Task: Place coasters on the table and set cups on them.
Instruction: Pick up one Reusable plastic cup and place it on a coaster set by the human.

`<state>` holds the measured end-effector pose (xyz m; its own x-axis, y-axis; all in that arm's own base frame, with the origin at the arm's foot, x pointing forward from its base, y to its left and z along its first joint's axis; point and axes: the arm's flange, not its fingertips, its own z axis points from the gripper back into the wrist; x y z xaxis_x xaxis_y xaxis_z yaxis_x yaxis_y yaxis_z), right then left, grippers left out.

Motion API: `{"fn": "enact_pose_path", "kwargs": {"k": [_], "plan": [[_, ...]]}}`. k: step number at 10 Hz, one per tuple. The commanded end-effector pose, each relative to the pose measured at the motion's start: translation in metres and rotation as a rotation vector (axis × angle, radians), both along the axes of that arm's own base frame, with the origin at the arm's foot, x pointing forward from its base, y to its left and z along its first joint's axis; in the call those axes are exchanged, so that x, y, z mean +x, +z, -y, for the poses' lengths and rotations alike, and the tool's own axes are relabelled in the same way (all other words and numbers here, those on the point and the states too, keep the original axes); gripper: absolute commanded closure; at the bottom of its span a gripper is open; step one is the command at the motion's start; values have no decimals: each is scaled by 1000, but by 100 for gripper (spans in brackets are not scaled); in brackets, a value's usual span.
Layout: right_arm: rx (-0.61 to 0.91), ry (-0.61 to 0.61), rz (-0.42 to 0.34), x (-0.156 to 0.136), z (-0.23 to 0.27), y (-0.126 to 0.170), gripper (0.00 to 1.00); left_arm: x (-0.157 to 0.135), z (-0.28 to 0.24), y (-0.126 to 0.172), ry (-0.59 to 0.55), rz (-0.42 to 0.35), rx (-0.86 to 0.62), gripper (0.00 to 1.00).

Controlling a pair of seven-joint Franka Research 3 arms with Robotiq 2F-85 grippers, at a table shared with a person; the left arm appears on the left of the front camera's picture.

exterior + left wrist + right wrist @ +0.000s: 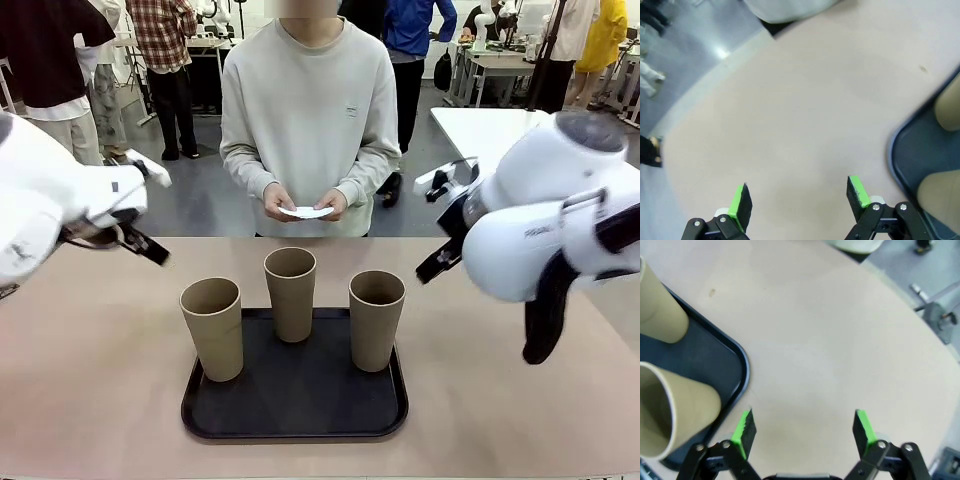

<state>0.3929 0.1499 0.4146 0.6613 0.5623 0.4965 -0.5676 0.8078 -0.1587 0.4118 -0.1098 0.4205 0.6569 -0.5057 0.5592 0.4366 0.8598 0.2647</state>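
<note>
I see three cups (290, 295) upright on the black tray (300, 405) by the table's (100, 380) near edge, person (310, 110) at the far edge holding white coasters (307, 212) in both hands (277, 200), my left arm (50, 200) and right arm (545, 225) over either end

Left arm (45, 205) and right arm (545, 225) are raised apart; left hand (799, 190) and right hand (804, 417) are spread wide, empty.

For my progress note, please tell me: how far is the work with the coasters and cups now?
Done: nothing yet; the three cups stand on the black tray, with none of the paper rounds on the table. In hand: the person's hands hold the white coasters at the far side; left gripper and right gripper hang open above the table. Left: lay coasters, set a cup on each.
</note>
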Motion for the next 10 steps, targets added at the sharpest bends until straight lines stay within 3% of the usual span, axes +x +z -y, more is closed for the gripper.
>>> {"fn": "enact_pose_path", "kwargs": {"k": [1,4,6,8,9,10], "plan": [[-80,-36,-23,-34,29,44,0,-43,1,29,61,10,-1,0],[-174,-76,-126,-107,42,53,0,-106,-15,48,16,-256,-75,0],[-179,-51,-136,-141,52,44,0,-132,-25,40,79,-330,-62,0],[-171,-49,-162,-135,66,27,0,-150,-23,39,104,-321,-57,0],[-183,-47,-148,-96,39,97,0,-150,-20,35,84,-338,-109,0],[-183,-47,-148,-96,39,97,0,-100,-10,80,64,-339,-49,0]]}}
